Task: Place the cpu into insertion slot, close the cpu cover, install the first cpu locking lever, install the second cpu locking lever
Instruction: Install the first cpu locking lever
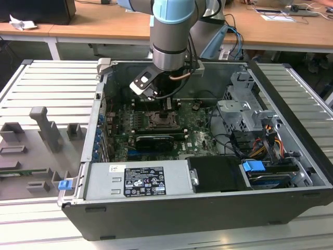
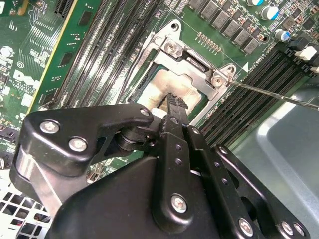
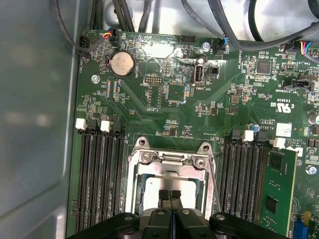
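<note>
Your clenched, empty fingers (image 3: 164, 195) are hovering over the cpu (image 3: 149, 184) sitting in the insertion slot (image 2: 147, 52); the cpu cover (image 2: 195, 74) is seemingly lying closed, a locking lever (image 2: 279, 97) standing unlatched.

Upper centre of the exterior view: arm (image 1: 169, 36), silver-grey cylinder with light-blue joint caps. White-and-black camera block (image 1: 143, 83) on the wrist, tan cable (image 1: 180, 76) looped beside it. In both wrist views: gripper (image 2: 172, 102) (image 3: 170, 194), matte black linkage plates, silver screws (image 2: 179, 201), narrow black fingertips (image 3: 165, 195).
</note>
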Robot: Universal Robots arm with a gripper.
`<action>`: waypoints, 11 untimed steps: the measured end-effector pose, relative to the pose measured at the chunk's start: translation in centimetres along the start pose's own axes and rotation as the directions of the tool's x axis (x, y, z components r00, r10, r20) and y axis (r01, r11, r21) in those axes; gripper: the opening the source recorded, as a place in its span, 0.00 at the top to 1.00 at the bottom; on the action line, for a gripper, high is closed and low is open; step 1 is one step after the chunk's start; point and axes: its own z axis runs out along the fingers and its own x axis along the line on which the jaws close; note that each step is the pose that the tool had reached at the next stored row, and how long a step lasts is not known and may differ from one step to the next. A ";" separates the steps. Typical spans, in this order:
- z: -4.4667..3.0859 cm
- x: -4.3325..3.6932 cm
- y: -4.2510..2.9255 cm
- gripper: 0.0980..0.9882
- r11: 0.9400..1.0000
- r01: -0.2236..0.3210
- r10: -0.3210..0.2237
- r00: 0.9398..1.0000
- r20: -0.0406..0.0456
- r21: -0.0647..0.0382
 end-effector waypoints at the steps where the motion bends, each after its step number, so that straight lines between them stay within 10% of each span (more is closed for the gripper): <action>1: 0.00 0.00 0.00 0.99 1.000 0.000 0.000 1.000 0.000 0.000; 11: -0.23 0.01 0.00 0.99 1.000 0.000 0.000 1.000 0.003 0.000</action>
